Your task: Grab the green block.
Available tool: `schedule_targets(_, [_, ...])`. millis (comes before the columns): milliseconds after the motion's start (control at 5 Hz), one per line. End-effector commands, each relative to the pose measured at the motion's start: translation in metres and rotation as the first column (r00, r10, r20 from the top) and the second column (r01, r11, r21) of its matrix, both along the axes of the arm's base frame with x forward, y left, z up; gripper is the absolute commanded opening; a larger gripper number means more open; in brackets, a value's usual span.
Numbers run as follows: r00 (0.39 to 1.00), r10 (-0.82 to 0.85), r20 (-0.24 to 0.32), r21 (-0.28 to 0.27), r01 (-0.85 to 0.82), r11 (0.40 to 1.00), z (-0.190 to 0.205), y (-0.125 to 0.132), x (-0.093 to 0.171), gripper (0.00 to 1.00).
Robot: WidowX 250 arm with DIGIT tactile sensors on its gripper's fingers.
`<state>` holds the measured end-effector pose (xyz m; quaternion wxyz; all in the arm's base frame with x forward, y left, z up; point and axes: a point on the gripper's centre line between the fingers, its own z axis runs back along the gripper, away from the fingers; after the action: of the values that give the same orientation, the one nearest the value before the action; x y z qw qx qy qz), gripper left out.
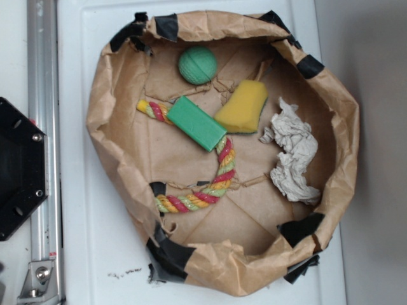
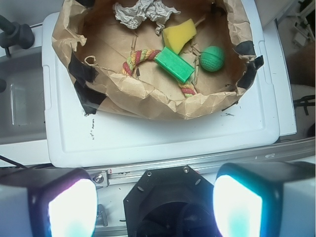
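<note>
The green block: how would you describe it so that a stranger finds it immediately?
Look inside the brown paper basin. Near its middle, the green block lies across a coloured rope, beside a yellow sponge. Unlike the round green ball, it is flat-faced and rectangular.

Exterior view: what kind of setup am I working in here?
Likely a lab bench rig for pick practice: a taped brown paper bowl on a white plastic lid, holding test items such as the green block, beside an aluminium rail.
</note>
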<state>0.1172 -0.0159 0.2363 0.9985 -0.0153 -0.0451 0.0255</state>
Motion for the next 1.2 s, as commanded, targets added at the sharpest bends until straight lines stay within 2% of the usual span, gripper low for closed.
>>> schedule_targets(0, [1.000, 0.000, 0.000, 0.000, 0.000, 1.000, 0.000, 0.000, 0.000, 1.00])
schedule_targets(200, [0.978, -0.185, 0.095, 0.060, 0.180, 0.982, -0.010, 0.014, 0.039, 1.00])
schedule_targets(400, [0.970, -0.239, 0.056, 0.025, 0.237, 0.971, -0.036, 0.032, 0.087, 1.00])
schedule_targets(600, [0.970, -0.240, 0.047, 0.042, 0.238, 0.970, -0.057, 0.048, 0.105, 1.00])
schedule_targets(800, [0.947, -0.322, 0.014, 0.033, 0.322, 0.946, -0.101, 0.054, 0.111, 1.00])
schedule_targets(1000, [0.922, -0.382, 0.072, 0.045, 0.379, 0.924, -0.129, 0.058, 0.101, 1.00])
